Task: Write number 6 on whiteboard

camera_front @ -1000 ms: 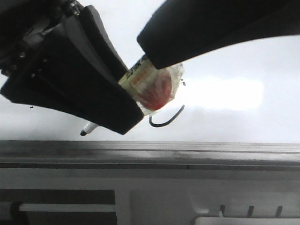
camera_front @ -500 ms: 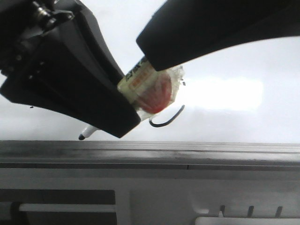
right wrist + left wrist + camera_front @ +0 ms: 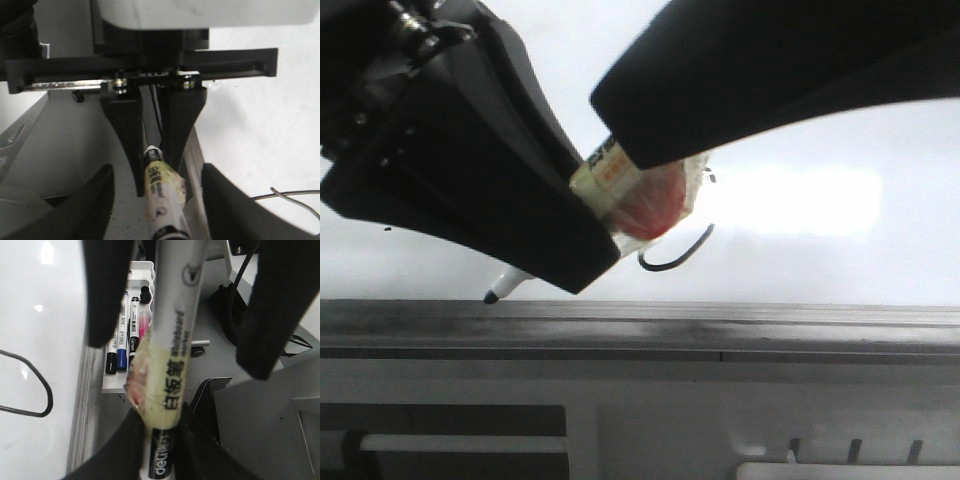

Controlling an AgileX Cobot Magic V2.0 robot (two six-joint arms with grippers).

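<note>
Black marker (image 3: 620,190) tip has slid lower-left, off the whiteboard (image 3: 820,120) toward its rail. My left claw (image 3: 535,235) stays clenched on it; right claw's state I cannot tell. Number 6 (image 3: 675,255) looks unfinished.

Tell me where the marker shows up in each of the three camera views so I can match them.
Front view: the marker is at centre, its tip pointing low left.
Left wrist view: the marker runs up the middle of the picture.
Right wrist view: the marker is at bottom centre.
Shared landmark: the black drawn curve on the whiteboard.
</note>
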